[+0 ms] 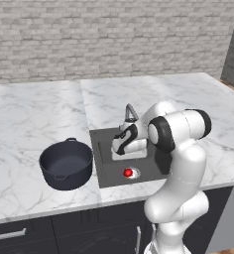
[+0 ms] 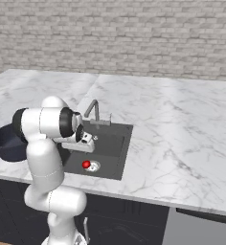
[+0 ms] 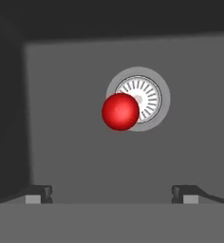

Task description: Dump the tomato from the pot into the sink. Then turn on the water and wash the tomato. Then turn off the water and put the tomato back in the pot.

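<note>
Nearest to us in the hand view, our end effector [image 3: 112, 192] has its two dark fingertips [image 3: 40, 193] spread wide apart with nothing between them, and it looks straight down into the sink. Beyond the tips we see the tomato [image 3: 120, 111] on the dark floor of the basin, overlapping the near-left edge of the round silver drain [image 3: 143, 98]. It lies apart from both fingertips.

From the left base view, our white arm rises from the front edge of the desk [image 1: 34, 119] and bends over the sink [image 1: 102, 168], with the hand held above the basin. The tomato [image 1: 128, 172] sits low in the front part of the sink, beside the drain [image 1: 135, 172]. To the left of the sink, the pot [image 1: 66, 164] stands upright on the marble desk, just beside the basin's edge, and its inside looks dark and bare.

Farther back, the grey faucet [image 1: 130, 112] stands at the rear rim of the sink. Behind it the marble runs to a pale brick wall [image 1: 114, 34].
</note>
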You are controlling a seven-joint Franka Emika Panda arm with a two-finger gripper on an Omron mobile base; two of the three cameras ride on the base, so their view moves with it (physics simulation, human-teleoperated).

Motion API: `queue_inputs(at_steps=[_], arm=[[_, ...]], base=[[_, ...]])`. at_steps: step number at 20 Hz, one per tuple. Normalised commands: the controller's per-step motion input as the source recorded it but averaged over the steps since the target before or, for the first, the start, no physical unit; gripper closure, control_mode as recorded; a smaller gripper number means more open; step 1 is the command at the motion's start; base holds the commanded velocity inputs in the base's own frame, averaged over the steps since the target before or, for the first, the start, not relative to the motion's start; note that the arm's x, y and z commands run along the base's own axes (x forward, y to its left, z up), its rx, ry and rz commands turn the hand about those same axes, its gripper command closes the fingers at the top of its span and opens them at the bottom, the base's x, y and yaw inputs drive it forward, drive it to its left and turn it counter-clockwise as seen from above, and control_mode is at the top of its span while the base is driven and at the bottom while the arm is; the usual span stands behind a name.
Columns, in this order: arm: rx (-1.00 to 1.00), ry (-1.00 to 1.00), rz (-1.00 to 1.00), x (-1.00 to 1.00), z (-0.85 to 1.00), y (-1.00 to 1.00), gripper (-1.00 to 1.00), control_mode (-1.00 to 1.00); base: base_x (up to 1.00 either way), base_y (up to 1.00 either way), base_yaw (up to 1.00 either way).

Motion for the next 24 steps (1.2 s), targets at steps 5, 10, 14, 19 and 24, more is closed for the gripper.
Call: queue_inputs(at_steps=[5,10,14,19,24], arm=[[0.00,0.00,0.00,0.07,-0.31,0.00,-1.00,-1.00],[0.00,0.00,0.00,0.00,-0.21,0.00,-1.00,-1.00],[0.00,0.00,0.00,0.00,-0.14,0.00,-1.00,-1.00],[0.00,0.00,0.00,0.00,-0.10,0.00,-1.00,-1.00],[0.00,0.00,0.00,0.00,-0.14,0.00,-1.00,-1.00]], base=[[0.00,0.00,0.00],[0.00,0.00,0.00],[0.00,0.00,0.00],[0.00,0.00,0.00],[0.00,0.00,0.00]])
